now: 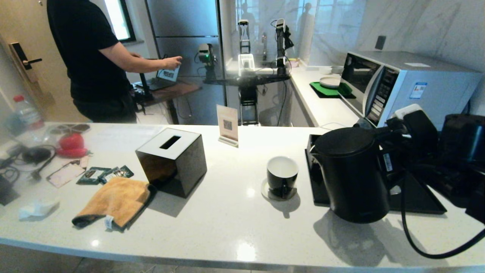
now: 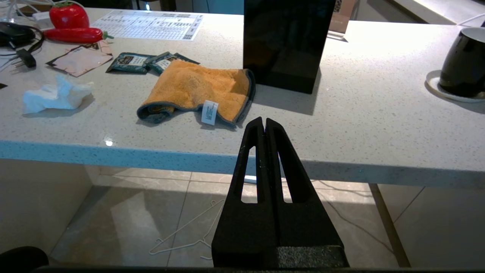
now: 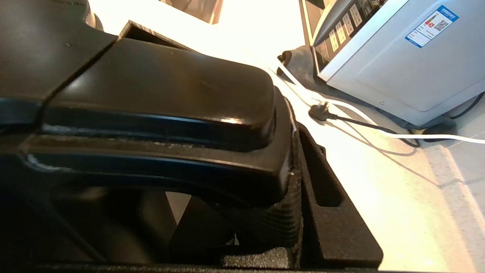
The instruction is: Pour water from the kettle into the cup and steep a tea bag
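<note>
The matte black kettle [image 1: 352, 174] is held tipped a little over the front left corner of a black tray [image 1: 420, 197], spout toward the cup. I cannot tell whether its base touches. My right gripper [image 1: 394, 148] is shut on its loop handle; in the right wrist view the handle [image 3: 159, 87] fills the space between the fingers [image 3: 322, 178]. The black cup [image 1: 282, 176] with a white inside sits on a white saucer left of the kettle and also shows in the left wrist view [image 2: 464, 62]. I see no water in it. The tea bag is in one of the dark green packets. My left gripper [image 2: 264, 120] is shut and empty, in front of the counter.
A black tissue box [image 1: 172, 161], an orange cloth [image 1: 117, 197], dark green packets [image 1: 104, 174] and a crumpled tissue [image 1: 38, 208] lie on the counter's left half. A microwave [image 1: 398, 85] stands behind the kettle. A person [image 1: 94, 57] stands at the back left.
</note>
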Controlling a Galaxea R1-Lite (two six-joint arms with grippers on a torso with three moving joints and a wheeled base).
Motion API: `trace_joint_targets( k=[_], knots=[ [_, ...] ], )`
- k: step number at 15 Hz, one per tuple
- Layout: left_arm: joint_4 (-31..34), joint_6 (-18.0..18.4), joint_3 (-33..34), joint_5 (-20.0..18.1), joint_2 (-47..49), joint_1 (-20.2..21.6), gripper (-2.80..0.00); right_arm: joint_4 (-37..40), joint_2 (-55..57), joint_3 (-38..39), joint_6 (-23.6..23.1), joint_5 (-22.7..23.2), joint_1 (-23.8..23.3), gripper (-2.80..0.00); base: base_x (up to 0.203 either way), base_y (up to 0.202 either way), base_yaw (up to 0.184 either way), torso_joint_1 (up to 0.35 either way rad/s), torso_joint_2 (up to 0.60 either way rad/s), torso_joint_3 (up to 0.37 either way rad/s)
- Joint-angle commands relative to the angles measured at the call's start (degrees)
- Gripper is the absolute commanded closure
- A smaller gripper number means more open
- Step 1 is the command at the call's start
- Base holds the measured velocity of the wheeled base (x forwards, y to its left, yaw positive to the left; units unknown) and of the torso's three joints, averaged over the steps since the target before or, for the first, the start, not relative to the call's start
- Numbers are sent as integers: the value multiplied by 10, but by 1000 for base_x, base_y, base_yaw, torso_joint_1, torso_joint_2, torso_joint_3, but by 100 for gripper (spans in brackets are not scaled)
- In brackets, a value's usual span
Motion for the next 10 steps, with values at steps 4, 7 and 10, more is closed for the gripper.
trace_joint_targets(
  k=[4,7,10],
  knots=[
    [0,0,0,0,1,0,0,26,16,-33,-19,-5,1,0,0,0,0,0,0,0],
    [0,0,0,0,1,0,0,59,31,-67,-19,-35,10,0,0,0,0,0,0,0],
    [0,0,0,0,1,0,0,85,42,-91,-20,-37,13,0,0,0,0,0,0,0]
  ],
)
